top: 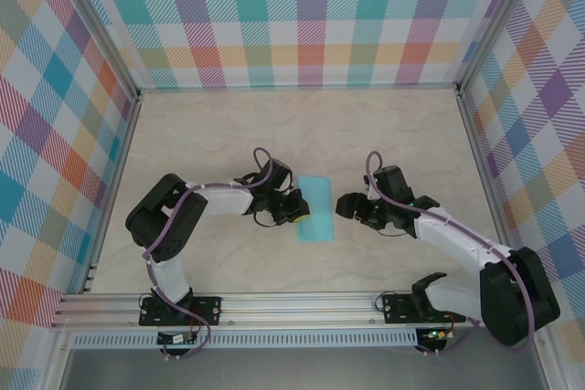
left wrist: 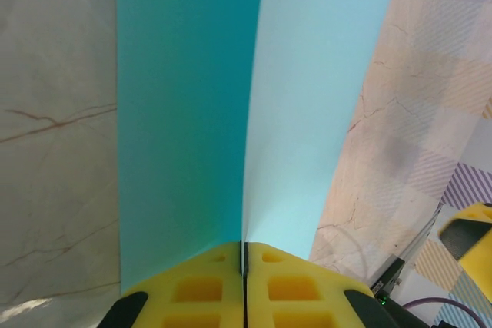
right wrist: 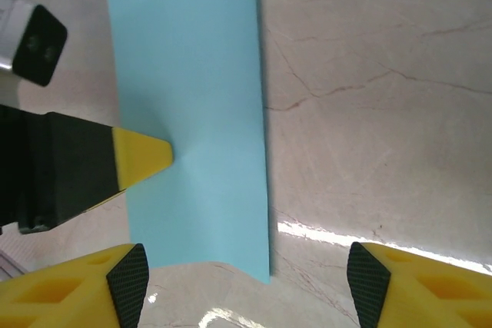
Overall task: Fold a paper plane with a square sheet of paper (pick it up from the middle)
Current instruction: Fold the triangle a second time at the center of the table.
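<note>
Two layers of thin, floppy square sheet of paper [top: 318, 209] lie folded mid-way across the table [top: 210, 134], the left gripper [left wrist: 244, 255] clamped on its left edge, the right gripper [right wrist: 246, 270] spread open alongside; I'd pinch edges lightly.

Looking like a robotics lab test cell, not a home or shop. Boxing in a marble-look bench [top: 384, 134] with plaid-printed wall panels [top: 302, 15] on three sides. Bolting a cabled left arm [top: 215, 196] and right arm [top: 457, 235] onto an aluminium extrusion rail [top: 292, 302] at the near edge.
</note>
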`<action>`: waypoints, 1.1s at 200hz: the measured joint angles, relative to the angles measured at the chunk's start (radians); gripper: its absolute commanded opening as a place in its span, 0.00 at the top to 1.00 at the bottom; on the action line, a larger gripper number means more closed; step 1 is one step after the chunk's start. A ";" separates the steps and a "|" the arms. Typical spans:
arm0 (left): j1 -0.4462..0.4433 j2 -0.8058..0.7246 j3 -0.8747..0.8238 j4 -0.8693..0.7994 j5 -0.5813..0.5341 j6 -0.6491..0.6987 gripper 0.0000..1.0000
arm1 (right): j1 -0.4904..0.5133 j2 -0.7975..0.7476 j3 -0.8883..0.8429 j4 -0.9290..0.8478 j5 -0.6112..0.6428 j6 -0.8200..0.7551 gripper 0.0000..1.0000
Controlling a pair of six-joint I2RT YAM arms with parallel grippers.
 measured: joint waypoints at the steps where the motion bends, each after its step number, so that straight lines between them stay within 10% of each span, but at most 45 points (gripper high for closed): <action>1: 0.000 0.000 0.000 0.000 0.000 0.000 0.97 | 0.000 0.000 0.000 0.000 -0.001 -0.003 0.34; 49: 0.000 0.000 0.007 -0.016 0.000 -0.005 0.98 | 0.110 -0.001 0.017 -0.055 0.002 -0.112 0.41; 152: 0.000 -0.016 0.045 -0.068 0.001 -0.005 0.97 | 0.621 0.154 0.168 -0.064 0.405 -0.229 0.35; 220: 0.000 -0.016 0.047 -0.071 0.003 -0.005 0.97 | 0.689 0.306 0.214 -0.044 0.622 -0.201 0.41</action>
